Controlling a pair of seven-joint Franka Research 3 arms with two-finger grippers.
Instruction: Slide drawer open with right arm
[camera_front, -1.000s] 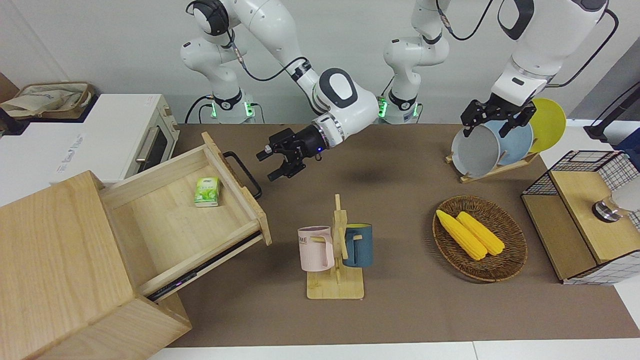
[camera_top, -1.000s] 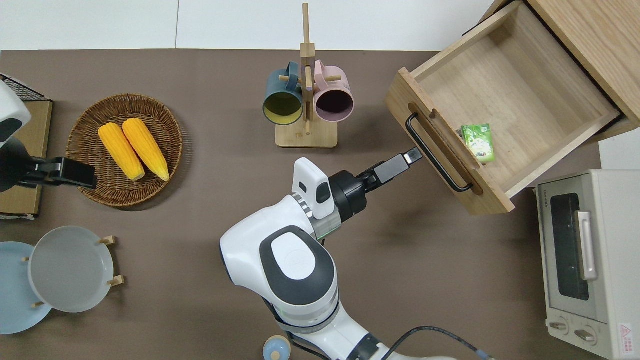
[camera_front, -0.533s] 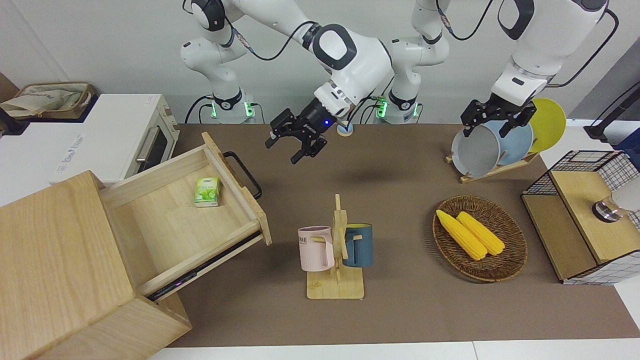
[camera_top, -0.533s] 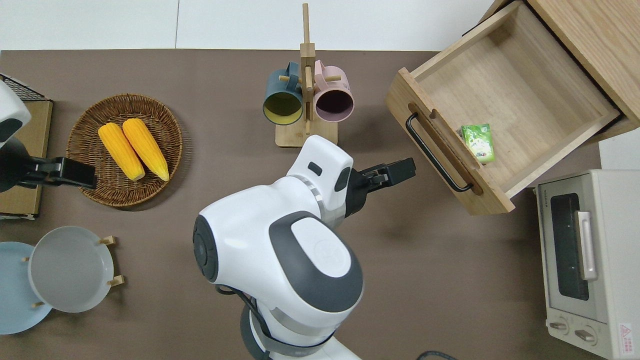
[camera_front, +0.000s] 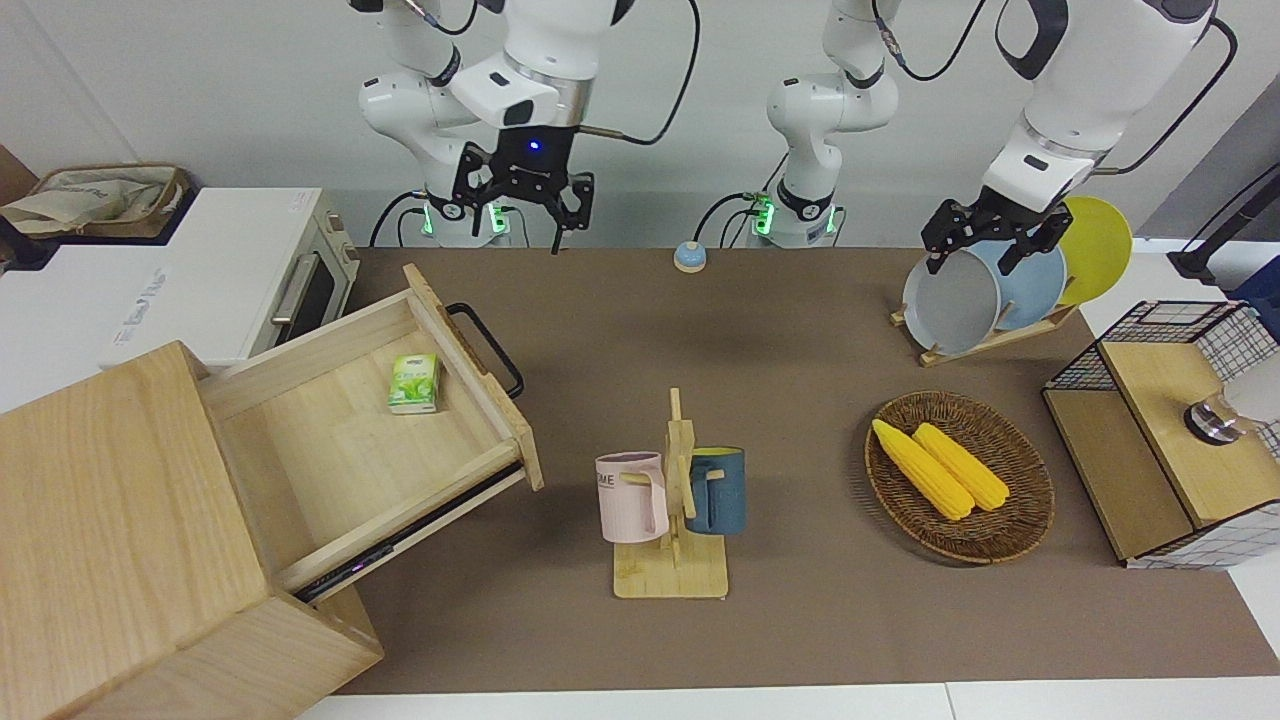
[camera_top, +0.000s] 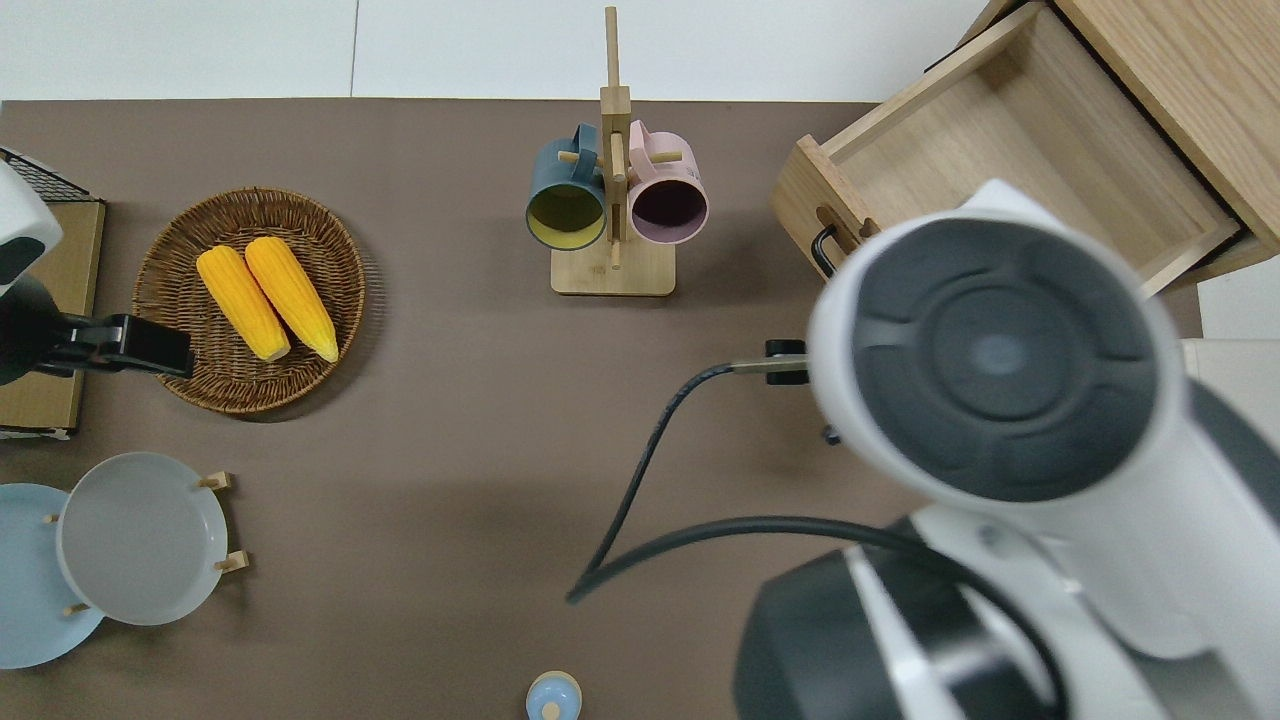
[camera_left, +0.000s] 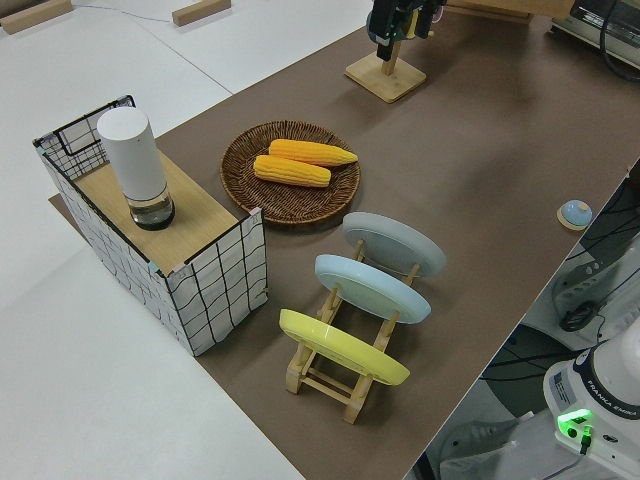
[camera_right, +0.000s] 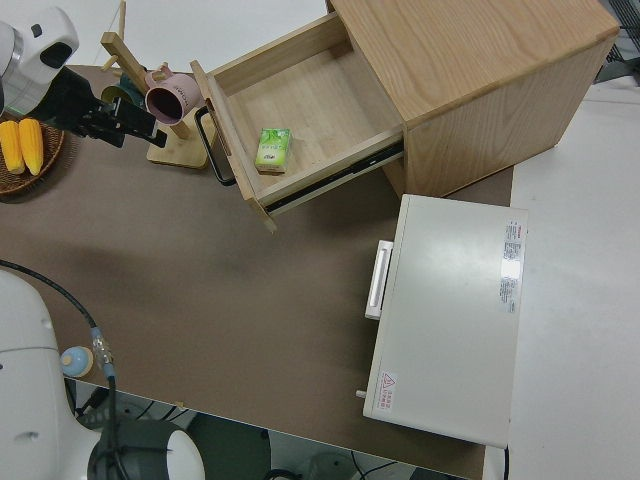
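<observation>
The drawer (camera_front: 330, 450) stands pulled far out of the large light-wood box (camera_front: 110, 520), and its black loop handle (camera_front: 487, 350) is free. A green packet (camera_front: 414, 383) lies in the drawer. The drawer also shows in the right side view (camera_right: 300, 110) and in the overhead view (camera_top: 1040, 150), where the right arm's big link (camera_top: 990, 350) covers part of it. My right gripper (camera_front: 522, 212) hangs high with its blue light on, fingers pointing down, open and empty, well apart from the handle. The overhead view shows only a little of it. My left arm is parked.
A white oven (camera_front: 250, 270) stands beside the box, nearer to the robots. A mug rack (camera_front: 672, 500) with two mugs, a wicker basket (camera_front: 1010, 530) with corn, a plate rack (camera_front: 1000, 330) and a wire-mesh cabinet (camera_front: 1170, 430) stand along the table. A small blue button (camera_front: 688, 258) lies near the arm bases.
My right gripper has drawn away from the drawer handle, risen and swung back toward its base. The drawer has stayed open in place. The left arm has not moved.
</observation>
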